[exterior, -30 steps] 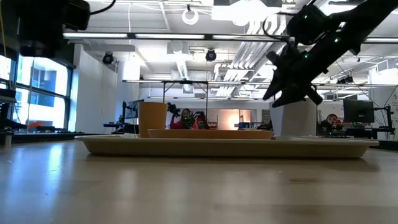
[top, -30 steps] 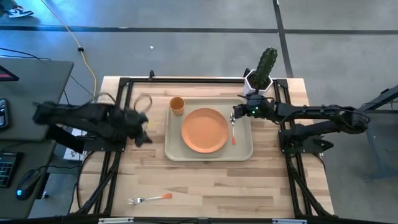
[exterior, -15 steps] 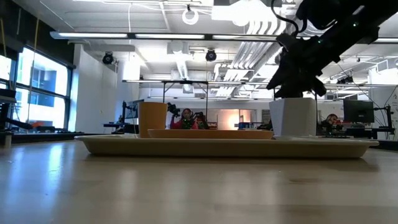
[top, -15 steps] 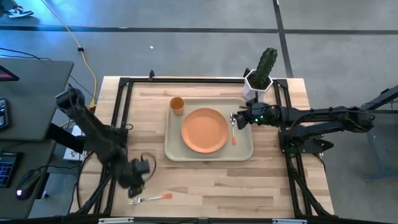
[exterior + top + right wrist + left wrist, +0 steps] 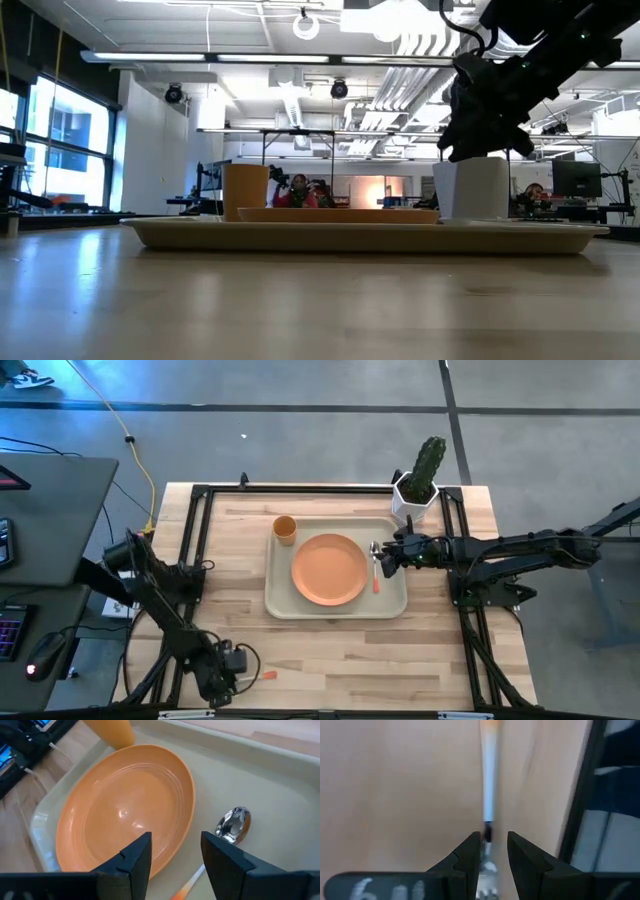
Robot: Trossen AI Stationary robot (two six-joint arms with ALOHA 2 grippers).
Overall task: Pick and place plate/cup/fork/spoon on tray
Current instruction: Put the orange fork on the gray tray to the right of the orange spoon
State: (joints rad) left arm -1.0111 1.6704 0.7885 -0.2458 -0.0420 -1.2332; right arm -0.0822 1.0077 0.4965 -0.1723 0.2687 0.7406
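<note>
The slim orange-handled metal fork (image 5: 488, 795) lies near the table's front edge, the last piece off the cream plastic tray (image 5: 282, 603). The left gripper (image 5: 493, 851) has swung down over it, fingers apart astride its neck, seemingly not yet gripping.

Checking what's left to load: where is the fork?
In the high view the fork lies off the tray, near the table's front edge, left of centre, with the left tool over its tines.

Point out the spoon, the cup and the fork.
spoon (image 5: 233, 824), right wrist view, on its silver bowl.
cup (image 5: 285, 528), high view, on its open top.
fork (image 5: 489, 780), left wrist view, on its handle, ahead of the fingers.
</note>
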